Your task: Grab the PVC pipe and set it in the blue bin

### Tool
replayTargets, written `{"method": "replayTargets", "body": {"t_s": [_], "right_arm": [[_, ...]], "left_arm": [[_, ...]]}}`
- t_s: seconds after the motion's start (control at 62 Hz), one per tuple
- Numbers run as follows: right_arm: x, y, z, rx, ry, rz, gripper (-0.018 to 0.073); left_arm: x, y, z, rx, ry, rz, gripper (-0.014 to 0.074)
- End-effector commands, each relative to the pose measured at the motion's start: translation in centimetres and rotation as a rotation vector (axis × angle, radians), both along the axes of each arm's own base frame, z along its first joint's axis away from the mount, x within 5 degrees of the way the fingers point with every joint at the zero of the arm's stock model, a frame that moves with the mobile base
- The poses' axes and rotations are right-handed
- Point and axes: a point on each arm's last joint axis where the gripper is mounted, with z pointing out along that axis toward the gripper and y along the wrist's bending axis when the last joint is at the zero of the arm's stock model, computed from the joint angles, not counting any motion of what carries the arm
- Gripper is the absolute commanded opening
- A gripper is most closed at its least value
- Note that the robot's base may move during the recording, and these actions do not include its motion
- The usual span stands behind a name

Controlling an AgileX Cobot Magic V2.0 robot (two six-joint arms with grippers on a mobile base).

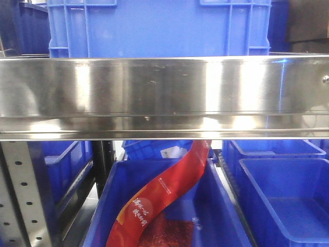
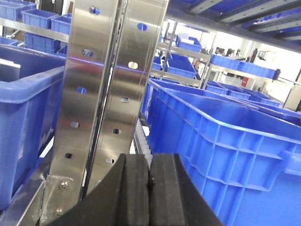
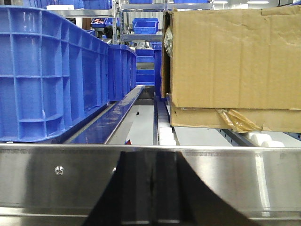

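The PVC pipe is out of view in all three views. Several blue bins show, and I cannot tell which is the task's blue bin. In the left wrist view my left gripper point(image 2: 149, 181) is shut, its black pads pressed together with nothing between them, just in front of a perforated steel upright point(image 2: 108, 84). In the right wrist view my right gripper point(image 3: 151, 181) is also shut and empty, close against a steel shelf rail point(image 3: 56, 179). Neither gripper shows in the front view.
A wide steel shelf rail point(image 1: 164, 98) spans the front view, with a blue crate point(image 1: 154, 28) above it. Below lies a blue bin point(image 1: 223, 206) holding a red package point(image 1: 164, 200), and another bin point(image 1: 288, 195) at right. A cardboard box point(image 3: 235, 61) and a blue crate point(image 3: 47, 70) flank a roller lane point(image 3: 165, 134).
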Motion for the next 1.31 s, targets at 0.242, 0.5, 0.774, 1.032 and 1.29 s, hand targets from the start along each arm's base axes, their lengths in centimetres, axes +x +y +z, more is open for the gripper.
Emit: {"method": "replayTargets", "body": {"t_s": [0.242, 0.5, 0.774, 1.032, 1.29], "right_arm": [[0.0, -0.1, 0.2, 0.000, -0.027, -0.008, -0.0168], [0.0, -0.1, 0.2, 0.000, -0.027, -0.008, -0.0168], [0.0, -0.1, 0.2, 0.000, -0.027, -0.008, -0.0168], [0.0, -0.1, 0.2, 0.000, -0.027, -0.008, -0.0168], [0.0, -0.1, 0.2, 0.000, -0.027, -0.008, -0.0168]], "left_arm": [[-1.1, 0.4, -3.8, 0.274, -0.013, 0.060, -0.0111], [-2.0, 0.4, -10.4, 0.254, -0.001, 0.048, -0.0111], [-2.5, 0.4, -12.7, 0.171, -0.015, 0.046, -0.0111], [-2.6, 0.7, -12.1, 0.169, -0.073, 0.102, -0.0111], [-2.5, 0.7, -12.3, 0.169, -0.058, 0.090, -0.0111]]}}
